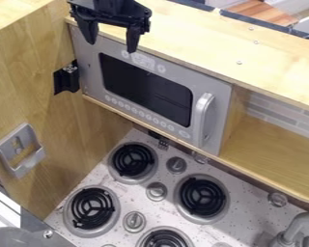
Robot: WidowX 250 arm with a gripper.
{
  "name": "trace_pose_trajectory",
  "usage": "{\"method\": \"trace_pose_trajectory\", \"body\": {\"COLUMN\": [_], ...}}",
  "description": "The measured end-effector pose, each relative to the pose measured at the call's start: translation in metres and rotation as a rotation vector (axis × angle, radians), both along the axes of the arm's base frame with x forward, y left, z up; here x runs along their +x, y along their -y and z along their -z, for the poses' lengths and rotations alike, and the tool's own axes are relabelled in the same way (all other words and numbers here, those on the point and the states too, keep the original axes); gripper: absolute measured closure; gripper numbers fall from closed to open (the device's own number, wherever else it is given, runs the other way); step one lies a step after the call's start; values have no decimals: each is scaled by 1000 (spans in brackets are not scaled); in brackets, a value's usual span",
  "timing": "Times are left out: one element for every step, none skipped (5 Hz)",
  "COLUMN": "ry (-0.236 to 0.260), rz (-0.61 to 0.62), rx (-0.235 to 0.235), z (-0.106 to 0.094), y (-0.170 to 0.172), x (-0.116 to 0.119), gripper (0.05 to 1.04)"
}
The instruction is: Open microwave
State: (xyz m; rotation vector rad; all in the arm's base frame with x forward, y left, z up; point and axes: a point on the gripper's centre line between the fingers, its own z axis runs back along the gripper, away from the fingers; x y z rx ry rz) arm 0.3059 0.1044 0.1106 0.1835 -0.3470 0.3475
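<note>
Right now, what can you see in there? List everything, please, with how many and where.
microwave: one, silver-grey, dark window, closed, under the wooden top
door handle: one, silver, microwave's right end
wooden cabinet: one, light wood, around the microwave
black bracket: one, beside the microwave's left end
grey holder: one, on the left wall
stove top: one, pale speckled, below
burners: four, black coils, on the stove
knobs: at least three, grey, among the burners
faucet: one, grey, lower right
gripper: one, black, open, above the microwave's left part
</note>
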Motion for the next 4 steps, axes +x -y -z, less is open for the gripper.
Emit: {"method": "trace_pose_trajectory", "body": {"ry": [-29, -26, -16, -17], "rz": [-1, 16, 56, 126], "rx": [-11, -37, -62, -85], "z": [10, 29, 36, 51], "y": [1, 11, 30, 56], "x": [-3, -11, -10, -15], "gripper": [85, 85, 85, 85]}}
